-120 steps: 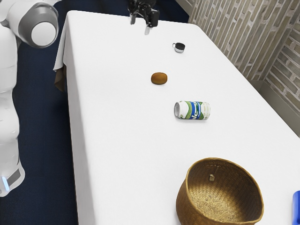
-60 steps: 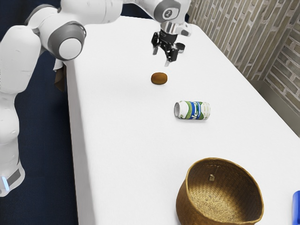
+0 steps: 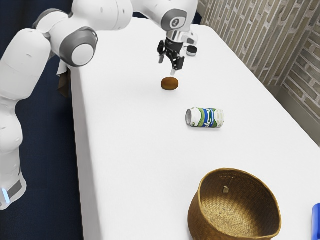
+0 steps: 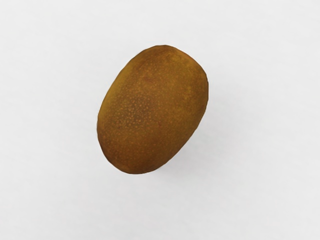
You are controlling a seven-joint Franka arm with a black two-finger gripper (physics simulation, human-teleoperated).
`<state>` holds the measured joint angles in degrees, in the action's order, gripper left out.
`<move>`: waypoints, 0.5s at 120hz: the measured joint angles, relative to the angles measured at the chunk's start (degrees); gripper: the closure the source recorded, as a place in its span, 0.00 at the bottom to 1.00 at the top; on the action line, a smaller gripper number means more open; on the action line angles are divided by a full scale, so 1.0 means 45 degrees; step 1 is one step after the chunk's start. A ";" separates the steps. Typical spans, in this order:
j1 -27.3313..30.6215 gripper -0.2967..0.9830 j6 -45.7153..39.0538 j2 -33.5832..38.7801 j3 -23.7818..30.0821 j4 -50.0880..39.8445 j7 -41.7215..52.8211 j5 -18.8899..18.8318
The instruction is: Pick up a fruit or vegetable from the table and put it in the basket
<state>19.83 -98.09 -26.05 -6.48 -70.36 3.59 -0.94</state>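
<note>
In the exterior view my gripper [image 3: 167, 67] is open, its two fingertips well apart and nothing between them. It hangs just above and behind a brown kiwi [image 3: 169, 84], which lies on the white table [image 3: 130, 135]. Seen from my hand, the kiwi [image 4: 153, 110] is a speckled brown oval on the white surface, with a faint shadow beside it. The woven basket [image 3: 200, 210] stands upright near the exterior view's lower right, and its visible inside holds no fruit.
A white, green and blue can [image 3: 205, 118] lies on its side between kiwi and basket. Behind my hand sits a small dark-topped round object [image 3: 191, 50]. Part of a blue object [image 3: 316, 220] shows at the exterior view's right edge. A brick wall [image 3: 265, 45] runs beyond the table.
My arm came in over the table from the far end, then my hand shifted slightly toward the exterior view's left and down, nearer the kiwi. The kiwi, can and basket have stayed put.
</note>
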 joint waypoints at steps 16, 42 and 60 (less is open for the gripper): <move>0.0260 0.23 -0.0142 -0.0602 0.0054 0.0447 0.0183 0.0114; 0.0490 0.23 -0.0170 -0.1450 0.0528 0.1252 0.0418 0.0096; 0.0804 0.23 -0.0095 -0.1900 0.0817 0.1692 0.0550 0.0051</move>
<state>23.45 -98.52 -34.61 -2.80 -62.75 6.06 -0.70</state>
